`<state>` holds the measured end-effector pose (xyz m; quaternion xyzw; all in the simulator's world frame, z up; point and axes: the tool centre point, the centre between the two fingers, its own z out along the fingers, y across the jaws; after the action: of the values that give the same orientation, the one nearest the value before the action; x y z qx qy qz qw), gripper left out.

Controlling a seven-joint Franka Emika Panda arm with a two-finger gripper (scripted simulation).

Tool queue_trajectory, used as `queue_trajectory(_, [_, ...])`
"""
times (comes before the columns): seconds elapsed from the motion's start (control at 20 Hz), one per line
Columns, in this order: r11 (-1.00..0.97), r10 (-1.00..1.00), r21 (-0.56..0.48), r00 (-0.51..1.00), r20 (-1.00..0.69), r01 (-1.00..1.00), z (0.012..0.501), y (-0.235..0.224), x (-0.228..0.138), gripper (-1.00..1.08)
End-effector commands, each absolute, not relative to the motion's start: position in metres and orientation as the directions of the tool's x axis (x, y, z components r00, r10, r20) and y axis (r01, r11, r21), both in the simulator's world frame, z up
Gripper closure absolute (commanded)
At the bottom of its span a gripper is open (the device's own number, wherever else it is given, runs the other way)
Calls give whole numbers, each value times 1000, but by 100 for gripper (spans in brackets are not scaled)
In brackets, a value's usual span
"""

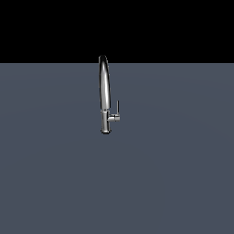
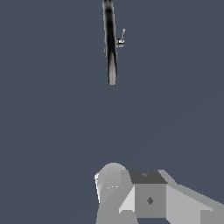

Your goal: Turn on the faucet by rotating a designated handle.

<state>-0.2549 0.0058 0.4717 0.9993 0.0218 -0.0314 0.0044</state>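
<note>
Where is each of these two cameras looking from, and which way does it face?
Exterior view: off the arm, side-on and slightly above, facing the upright chrome faucet on the grey floor; its handle stands at the exterior view's right. No robot part shows.
Wrist view: on the arm's wrist, looking down its own grey body toward the faucet ahead; end effector fingers are not clearly visible.
Shared: both show the faucet, the handle and the floor.

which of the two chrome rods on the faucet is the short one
The handle, a thin upright lever on the base's side stub. The other, the spout, is tall and arched.
</note>
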Motion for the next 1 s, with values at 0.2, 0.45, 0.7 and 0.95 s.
queue_trajectory(0.2, [-999,39,3,997,-68,39,471,6,-253,108])
queue_trajectory(0.45, [-1000,20,-15,996,-89,18,469,8,-244,108])
queue_trajectory(0.7, [-999,-14,-47,992,-127,-20,466,10,-228,108])
queue_trajectory(0.95, [-993,-60,-92,981,-184,-78,460,13,-206,108])
